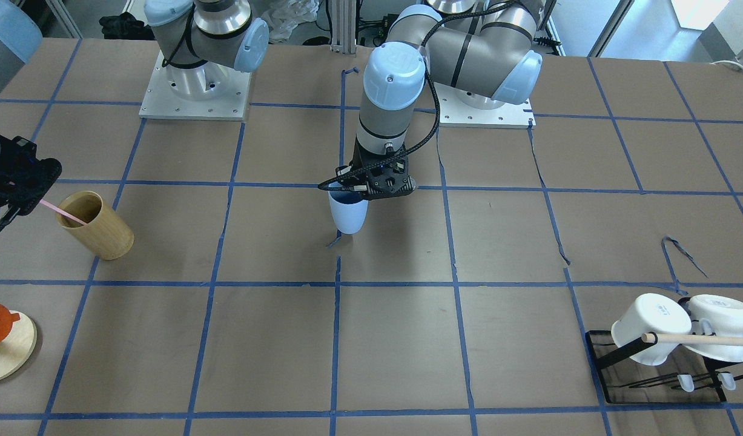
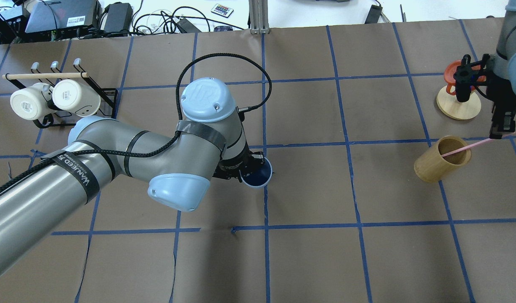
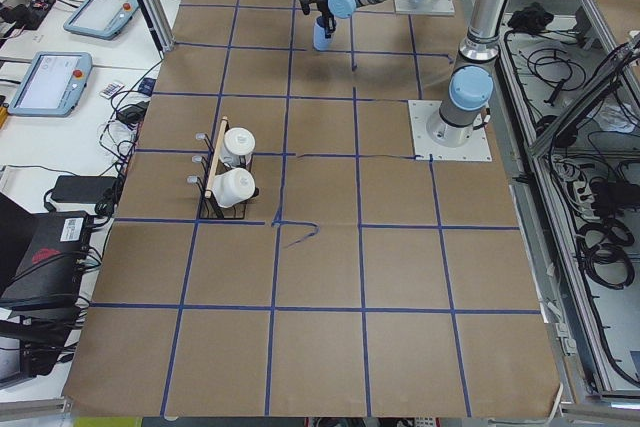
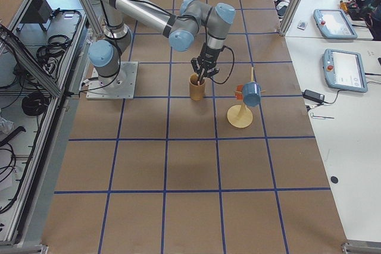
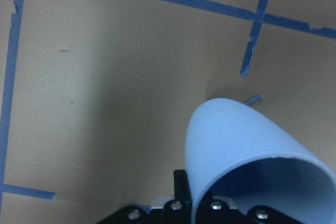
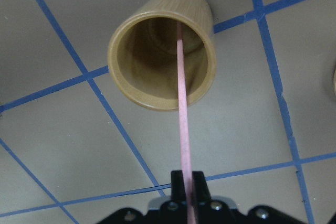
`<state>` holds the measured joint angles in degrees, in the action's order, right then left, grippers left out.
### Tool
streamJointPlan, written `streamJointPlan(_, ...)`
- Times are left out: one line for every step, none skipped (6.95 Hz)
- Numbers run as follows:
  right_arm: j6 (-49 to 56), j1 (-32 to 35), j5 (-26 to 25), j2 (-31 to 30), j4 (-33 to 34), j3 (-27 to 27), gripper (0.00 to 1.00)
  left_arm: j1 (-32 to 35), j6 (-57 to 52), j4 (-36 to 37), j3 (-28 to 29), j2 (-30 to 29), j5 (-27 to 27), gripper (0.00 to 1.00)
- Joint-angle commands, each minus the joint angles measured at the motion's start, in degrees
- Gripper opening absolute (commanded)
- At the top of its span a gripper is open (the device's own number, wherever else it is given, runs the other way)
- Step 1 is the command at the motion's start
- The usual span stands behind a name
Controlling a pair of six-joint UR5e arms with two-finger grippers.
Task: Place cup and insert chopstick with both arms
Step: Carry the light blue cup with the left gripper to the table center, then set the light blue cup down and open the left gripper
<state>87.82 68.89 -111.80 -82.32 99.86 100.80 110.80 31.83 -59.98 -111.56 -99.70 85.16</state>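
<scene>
The light-blue cup [image 1: 349,216] hangs upright from my left gripper [image 1: 350,195] at the table's middle, over a blue tape line. The gripper is shut on the cup's rim, one finger inside and one outside. The cup's base is at or just above the paper; I cannot tell which. The cup also shows in the overhead view [image 2: 258,173] and the left wrist view [image 5: 241,145]. My right gripper [image 2: 496,133] is shut on a pale-pink chopstick [image 2: 468,147]. The chopstick's lower end is inside a tan wooden cup [image 2: 434,166], as the right wrist view [image 6: 180,103] shows.
A black rack [image 1: 607,357] with two white mugs [image 1: 650,327] and a wooden dowel [image 1: 704,340] stands at the robot's far left. A round wooden stand [image 2: 459,105] with an orange piece stands beyond the wooden cup [image 1: 102,229].
</scene>
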Motion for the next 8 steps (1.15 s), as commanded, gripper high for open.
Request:
streamJointPlan(-0.11, 0.02, 0.61, -0.13, -2.38, -1.04, 0.15, 0.11, -0.37, -0.22, -0.24, -1.54, -1.92, 0.0)
streamJointPlan(-0.11, 0.02, 0.09, -0.04, -2.3, -1.13, 0.19, 0.12, -0.45, -0.22, -0.24, -1.98, -3.06, 0.0)
streamJointPlan(-0.02, 0.02, -0.17, 0.14, -1.78, -1.13, 0.26, 0.03, -0.45, -0.22, -0.24, -2.34, -3.16, 0.0)
streamJointPlan(0.06, 0.02, 0.61, 0.23, -1.69, -1.22, 0.62, 0.03, -1.32, -0.22, -0.24, -3.03, -3.07, 0.0)
streamJointPlan(-0.2, 0.02, 0.88, 0.14, -1.86, -1.04, 0.63, 0.03, -1.25, -0.14, -0.24, -3.56, -3.07, 0.0)
streamJointPlan(-0.2, 0.02, 0.88, 0.31, -1.86, -1.04, 0.76, 0.11, -0.55, -0.14, -0.24, -3.66, -3.16, 0.28)
streamJointPlan(-0.29, 0.02, 0.88, 0.31, -1.86, -0.61, 0.9, 0.2, -0.19, -0.14, -0.24, -3.66, -3.25, 0.56)
streamJointPlan(-0.37, 0.02, 0.88, 0.4, -2.38, -0.25, 0.92, 0.2, -0.19, 0.04, -0.24, -3.66, -3.16, 0.74)
